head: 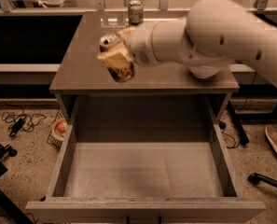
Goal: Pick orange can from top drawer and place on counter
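My gripper [114, 55] is shut on the orange can [121, 69], whose silver top [110, 41] faces up and left. It holds the can in the air above the front part of the counter [82, 69], left of centre. The white arm [208, 27] reaches in from the right. The top drawer [142, 171] stands pulled open below, its pale speckled floor bare.
A white-and-green can [135, 11] stands at the counter's back edge. A white bowl [204, 72] on the counter's right side is mostly hidden behind the arm. Cables [21, 121] and a shoe [276, 141] lie on the floor beside the cabinet.
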Robot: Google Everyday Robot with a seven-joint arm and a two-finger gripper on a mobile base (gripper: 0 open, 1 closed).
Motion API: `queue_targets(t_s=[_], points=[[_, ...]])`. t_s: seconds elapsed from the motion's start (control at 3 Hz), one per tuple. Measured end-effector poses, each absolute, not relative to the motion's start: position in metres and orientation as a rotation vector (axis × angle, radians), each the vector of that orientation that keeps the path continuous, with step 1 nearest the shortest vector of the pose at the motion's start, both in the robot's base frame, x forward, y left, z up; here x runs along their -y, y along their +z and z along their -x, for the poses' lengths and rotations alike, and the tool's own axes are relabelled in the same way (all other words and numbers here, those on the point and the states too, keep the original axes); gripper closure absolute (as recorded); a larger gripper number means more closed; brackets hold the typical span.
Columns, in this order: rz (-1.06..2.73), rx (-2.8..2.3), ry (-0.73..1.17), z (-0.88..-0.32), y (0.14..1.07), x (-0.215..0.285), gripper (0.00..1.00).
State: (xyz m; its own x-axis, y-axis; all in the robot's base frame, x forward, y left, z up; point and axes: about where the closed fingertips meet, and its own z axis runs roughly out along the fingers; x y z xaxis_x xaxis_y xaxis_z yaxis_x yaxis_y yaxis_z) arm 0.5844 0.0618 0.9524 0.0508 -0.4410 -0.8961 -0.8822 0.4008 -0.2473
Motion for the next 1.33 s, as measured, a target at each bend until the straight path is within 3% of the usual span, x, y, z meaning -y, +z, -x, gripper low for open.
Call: queue_targets(t_s=[0.67, 1.33], points=[[1.119, -1.565, 0.506, -0.661, 1.021, -0.101, 1.0], [0.948, -1.565, 0.547, -0.746, 0.98, -0.102, 1.0]])
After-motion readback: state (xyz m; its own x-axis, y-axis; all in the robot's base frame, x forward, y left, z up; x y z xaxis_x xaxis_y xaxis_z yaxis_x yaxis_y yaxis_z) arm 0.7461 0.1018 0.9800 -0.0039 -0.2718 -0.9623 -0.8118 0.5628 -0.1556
